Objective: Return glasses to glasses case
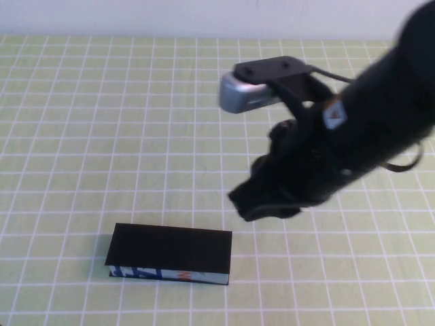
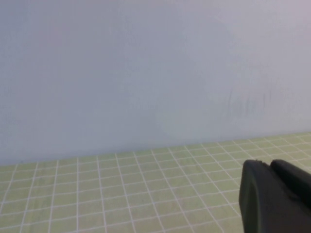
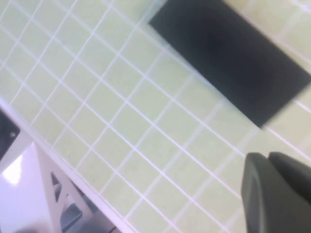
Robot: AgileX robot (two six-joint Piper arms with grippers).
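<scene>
The glasses case (image 1: 169, 254) lies lid-down-shut on the tabletop (image 1: 68, 136) at seven o'clock; no glasses show. The left gripper (image 2: 274, 196) is parked off-scene. The right gripper (image 1: 262, 200) hovers at two o'clock; both are shut. Best next: lift the lid gently.

My right gripper (image 1: 262, 200) is black, its wrist camera (image 1: 245, 93) silver-grey, above the bench's right half. My left gripper (image 2: 274, 199) is black too, seen against the bench. The bench (image 1: 81, 122) is pale green with a white grid. Near its front edge, the glasses case (image 1: 170, 248) is black, its front blue, white and orange-red.
</scene>
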